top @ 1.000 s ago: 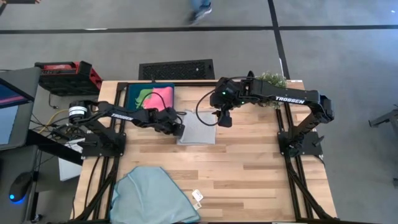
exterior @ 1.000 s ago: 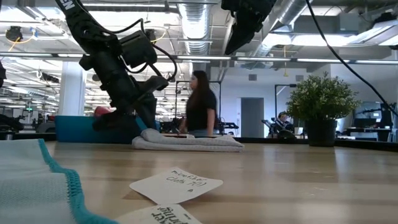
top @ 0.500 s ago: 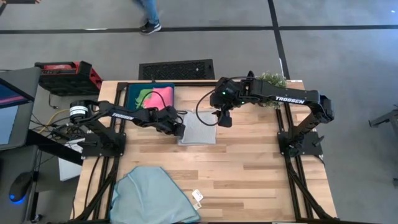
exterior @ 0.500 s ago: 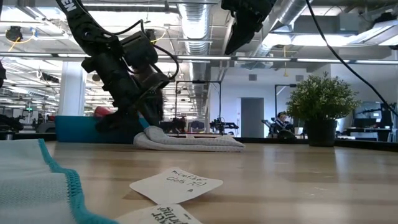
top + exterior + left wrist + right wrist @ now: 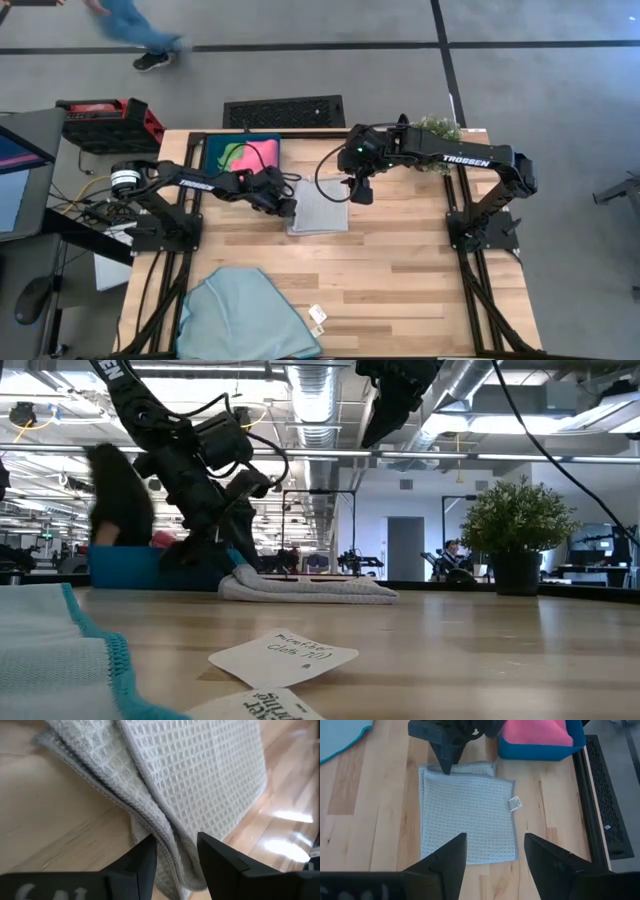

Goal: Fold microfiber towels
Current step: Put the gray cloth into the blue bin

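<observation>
— At the tabletop's (image 5: 400, 270) far middle, what has changed?
— The left hand (image 5: 175, 851) has nudged the folded pale grey towel (image 5: 318, 206) slightly right; its fingers are part open around the towel's left edge.
— And the right hand (image 5: 360, 194)?
— Stays above the towel's right corner, fingers wide, empty.
— Anything hidden?
— The green towel (image 5: 231, 157) and pink towel (image 5: 261, 156) sit in the teal tray (image 5: 209, 148); the light blue towel (image 5: 245, 315) is cut off by the frame's near edge.
</observation>
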